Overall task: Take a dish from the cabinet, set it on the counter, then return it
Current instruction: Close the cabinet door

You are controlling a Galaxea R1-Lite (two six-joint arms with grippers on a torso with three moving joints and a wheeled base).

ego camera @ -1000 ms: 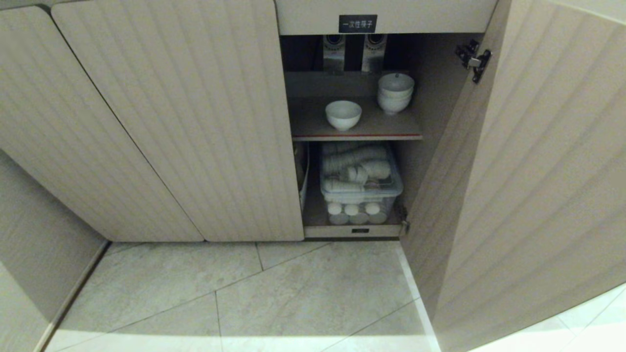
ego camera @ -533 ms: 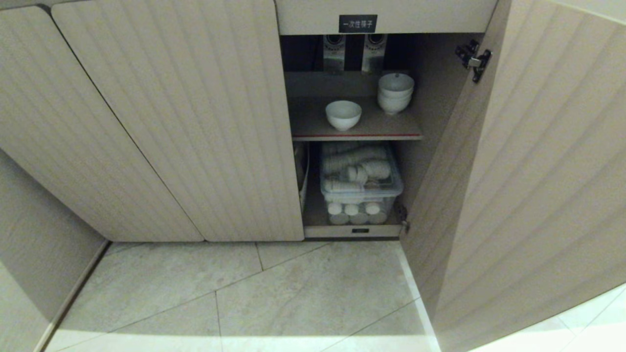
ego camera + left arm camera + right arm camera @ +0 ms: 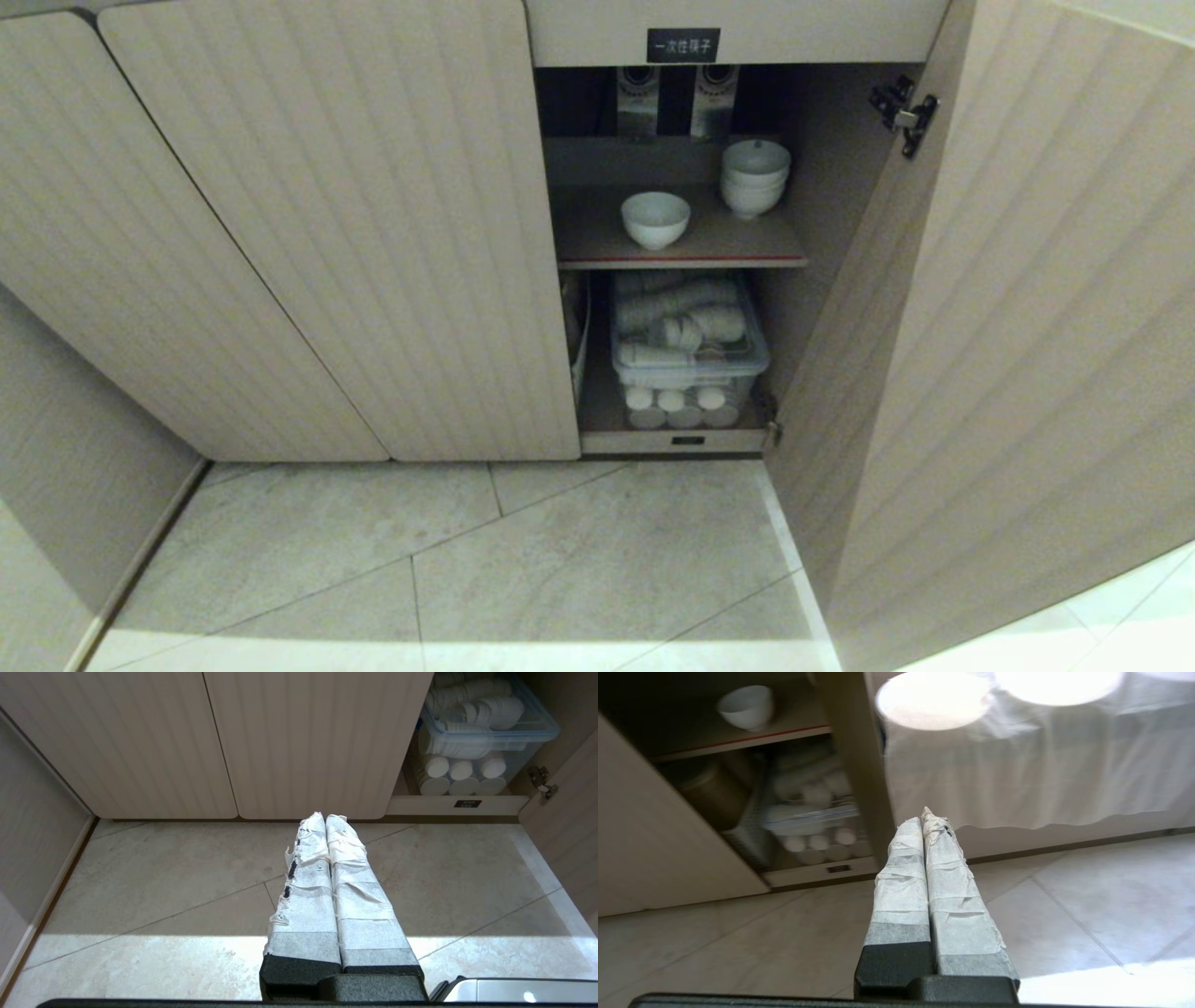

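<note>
Nothing in the head view has moved since a second ago: the dish sits where it was on the cabinet shelf.

The small white dish stands upright, mouth up, round with no long axis, near the front of the upper shelf. A stack of bowls stands behind it to the right; a clear bin of white items sits below. The cabinet's right door hangs open. The right gripper is pressed closed and empty above the floor, pointing toward the door's edge; the left gripper is likewise closed and empty.

The dish sits on the shelf, left of the stack.
</note>
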